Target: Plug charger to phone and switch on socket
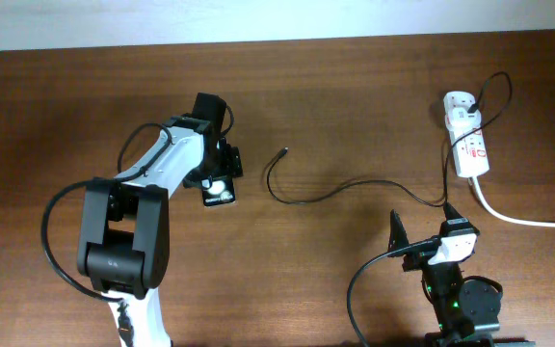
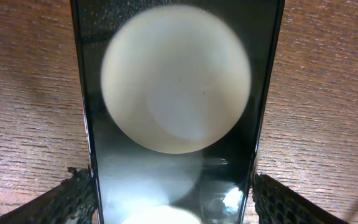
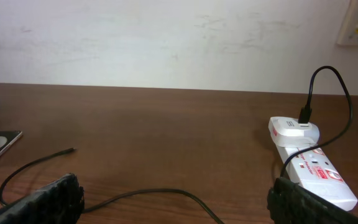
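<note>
The black phone [image 1: 220, 196] lies flat on the wooden table, and its glossy face with a large white round shape [image 2: 176, 93] fills the left wrist view. My left gripper [image 1: 222, 173] is open and straddles it, each finger close beside a long edge. The charger's thin black cable [image 1: 355, 190] curves across the table; its connector tip [image 1: 285, 151] lies free to the right of the phone. Its other end goes into a white adapter [image 1: 461, 101] on the socket [image 1: 472, 145]. My right gripper [image 3: 173, 199] is open and empty, well above the cable [image 3: 154, 191].
A thick white cord [image 1: 528, 220] runs from the socket to the right edge. A pale wall [image 3: 166, 37] rises behind the table's far edge. Bare brown tabletop [image 1: 355, 96] lies between the phone and the socket.
</note>
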You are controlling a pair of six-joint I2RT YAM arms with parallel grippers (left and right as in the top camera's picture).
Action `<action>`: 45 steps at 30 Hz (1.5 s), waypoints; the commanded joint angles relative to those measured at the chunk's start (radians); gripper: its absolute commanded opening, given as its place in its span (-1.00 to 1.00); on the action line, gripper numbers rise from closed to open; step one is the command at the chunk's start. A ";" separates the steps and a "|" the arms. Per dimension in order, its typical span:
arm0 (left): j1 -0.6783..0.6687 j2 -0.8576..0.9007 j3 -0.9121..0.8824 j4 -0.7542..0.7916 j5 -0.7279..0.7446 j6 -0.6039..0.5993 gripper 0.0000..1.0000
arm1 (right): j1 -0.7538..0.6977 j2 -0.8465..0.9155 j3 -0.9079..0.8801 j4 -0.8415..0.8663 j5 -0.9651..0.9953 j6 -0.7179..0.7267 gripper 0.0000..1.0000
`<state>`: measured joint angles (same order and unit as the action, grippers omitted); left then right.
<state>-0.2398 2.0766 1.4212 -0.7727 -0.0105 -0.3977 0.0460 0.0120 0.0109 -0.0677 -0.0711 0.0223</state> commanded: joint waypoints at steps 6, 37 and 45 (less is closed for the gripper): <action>-0.005 0.056 -0.048 0.006 0.040 -0.036 0.68 | 0.007 -0.006 -0.005 -0.006 0.005 0.000 0.97; -0.009 0.055 -0.034 0.022 -0.039 -0.032 0.53 | 0.007 -0.006 -0.005 -0.006 0.005 0.000 0.97; -0.009 0.055 0.161 -0.135 -0.039 -0.031 0.48 | 0.007 -0.006 -0.005 -0.006 0.005 0.000 0.97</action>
<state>-0.2531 2.1201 1.5135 -0.8803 -0.0559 -0.4164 0.0460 0.0120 0.0109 -0.0677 -0.0711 0.0227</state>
